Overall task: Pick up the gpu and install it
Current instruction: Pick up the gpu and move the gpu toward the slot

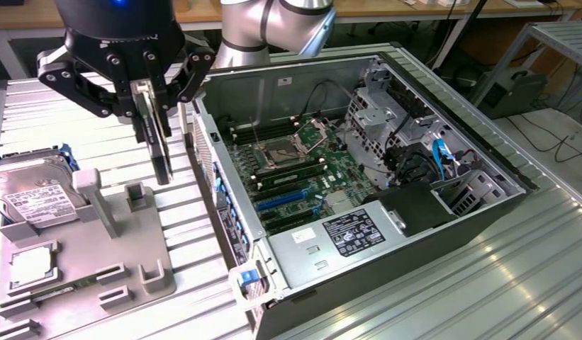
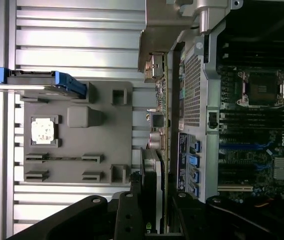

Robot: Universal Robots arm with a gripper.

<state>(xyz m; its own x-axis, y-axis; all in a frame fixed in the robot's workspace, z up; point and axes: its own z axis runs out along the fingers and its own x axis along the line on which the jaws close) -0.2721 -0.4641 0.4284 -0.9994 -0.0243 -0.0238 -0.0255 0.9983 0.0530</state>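
The tool (image 1: 157, 95) grips the gpu (image 1: 161, 145), which hangs on edge, long axis horizontal, over the worktop (image 1: 83, 124); the open computer case (image 1: 271, 85) with its blue expansion slots (image 1: 283, 202) lies toward the exterior view's right

The gripper (image 2: 155, 200) clamps the gpu (image 2: 159, 120) edge-on. It hangs between the grey fixture (image 2: 77, 145) and the open case (image 2: 209, 90).

The black linkage gripper (image 1: 154, 105) is built of angular jointed bars pinned with small silvery screws (image 2: 93, 200). Above it sits a glossy black cylindrical wrist housing (image 1: 120, 21) with a blue light (image 1: 121, 3) and a faint pale marking. Behind runs a silvery-grey tubular arm segment (image 1: 245, 28) with a darker grey rounded joint (image 1: 308, 18).
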